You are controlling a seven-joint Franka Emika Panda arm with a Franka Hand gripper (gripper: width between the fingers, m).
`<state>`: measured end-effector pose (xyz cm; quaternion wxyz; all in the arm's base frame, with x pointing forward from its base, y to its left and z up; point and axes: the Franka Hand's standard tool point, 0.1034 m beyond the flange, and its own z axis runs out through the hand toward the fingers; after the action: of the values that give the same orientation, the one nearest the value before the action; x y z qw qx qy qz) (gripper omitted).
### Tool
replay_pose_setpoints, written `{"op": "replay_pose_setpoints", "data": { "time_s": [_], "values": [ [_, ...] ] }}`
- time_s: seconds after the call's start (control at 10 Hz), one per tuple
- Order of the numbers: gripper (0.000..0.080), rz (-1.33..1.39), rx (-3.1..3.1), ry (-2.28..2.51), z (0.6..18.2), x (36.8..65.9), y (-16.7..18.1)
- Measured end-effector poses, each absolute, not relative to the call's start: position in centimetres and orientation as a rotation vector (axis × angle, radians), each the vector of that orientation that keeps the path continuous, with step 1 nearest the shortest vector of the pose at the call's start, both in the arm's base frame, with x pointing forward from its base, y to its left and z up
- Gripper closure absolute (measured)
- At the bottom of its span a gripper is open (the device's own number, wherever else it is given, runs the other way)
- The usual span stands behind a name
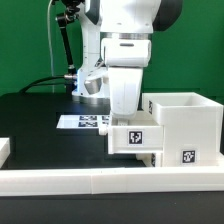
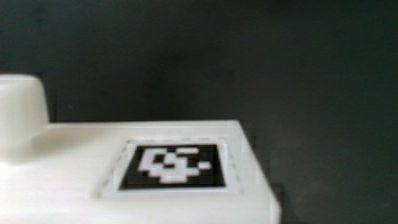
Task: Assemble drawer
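Note:
The drawer's large white casing (image 1: 186,122) stands at the exterior view's right, with a square tag low on its front. A small white tray (image 1: 136,138) with a tag sits against the casing's left side. My gripper (image 1: 125,120) comes straight down onto the tray's top and appears shut on it. Its fingertips are hidden by the tray. The wrist view shows the tray's tagged face (image 2: 175,165) very close, with a raised white part (image 2: 18,110) beside it and no fingers. A second tray is not clearly in view.
The marker board (image 1: 85,122) lies on the black table behind the tray. A low white rim (image 1: 90,181) runs along the table's front edge. A small white piece (image 1: 4,150) shows at the exterior view's far left. Cables hang behind the arm.

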<state>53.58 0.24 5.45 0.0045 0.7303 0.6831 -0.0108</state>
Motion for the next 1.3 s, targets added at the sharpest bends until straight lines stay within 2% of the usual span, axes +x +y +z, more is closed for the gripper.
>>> {"op": "replay_pose_setpoints", "data": {
  "time_s": [1.3],
  "values": [
    [0.0755,-0.066,2.168,2.228,5.52,53.92,-0.61]
  ]
}}
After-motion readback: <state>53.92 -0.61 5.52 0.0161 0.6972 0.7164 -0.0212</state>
